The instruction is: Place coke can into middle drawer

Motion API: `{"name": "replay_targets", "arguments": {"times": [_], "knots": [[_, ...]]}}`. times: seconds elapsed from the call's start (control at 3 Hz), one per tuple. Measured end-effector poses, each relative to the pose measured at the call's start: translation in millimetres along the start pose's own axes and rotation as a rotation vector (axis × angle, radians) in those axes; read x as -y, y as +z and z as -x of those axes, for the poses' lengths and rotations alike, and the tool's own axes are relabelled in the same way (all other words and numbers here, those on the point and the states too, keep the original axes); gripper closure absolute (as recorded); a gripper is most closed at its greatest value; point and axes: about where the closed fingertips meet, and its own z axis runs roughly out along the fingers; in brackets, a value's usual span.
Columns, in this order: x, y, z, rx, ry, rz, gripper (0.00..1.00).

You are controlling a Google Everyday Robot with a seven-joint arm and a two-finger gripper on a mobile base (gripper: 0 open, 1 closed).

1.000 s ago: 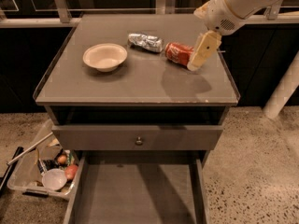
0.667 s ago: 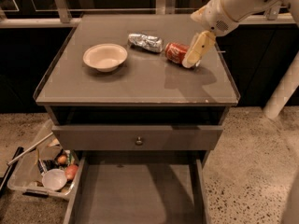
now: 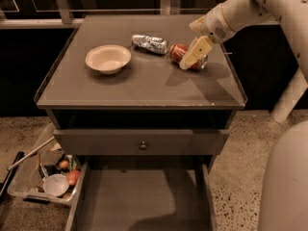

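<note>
The coke can point(image 3: 177, 52) lies on its side on the cabinet top point(image 3: 144, 85), toward the back right. My gripper point(image 3: 193, 56) reaches in from the upper right on the white arm and sits right at the can, covering its middle, with red showing on both sides. The middle drawer point(image 3: 144, 196) is pulled out at the bottom of the view, a wide grey box with a bare flat floor and thin side walls.
A crumpled silver can point(image 3: 150, 43) lies just left of the coke can. A white bowl point(image 3: 108, 58) stands on the left of the top. A closed drawer front with a round knob point(image 3: 142, 145) is above the open drawer. A plastic bin of clutter point(image 3: 45, 177) sits on the floor at the left.
My gripper has moved left and down, from beside the coke can's right end to over its middle. The can, bowl and drawer have not moved.
</note>
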Motion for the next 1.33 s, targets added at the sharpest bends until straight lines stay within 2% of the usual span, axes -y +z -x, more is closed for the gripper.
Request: {"name": "replay_targets", "arguments": {"times": [0.33, 1.33], "knots": [[2.7, 11.6, -3.4, 0.025, 0.03, 0.018, 0.0], [9.9, 31.4, -24.0, -0.048, 0.048, -0.027, 0.0]]}}
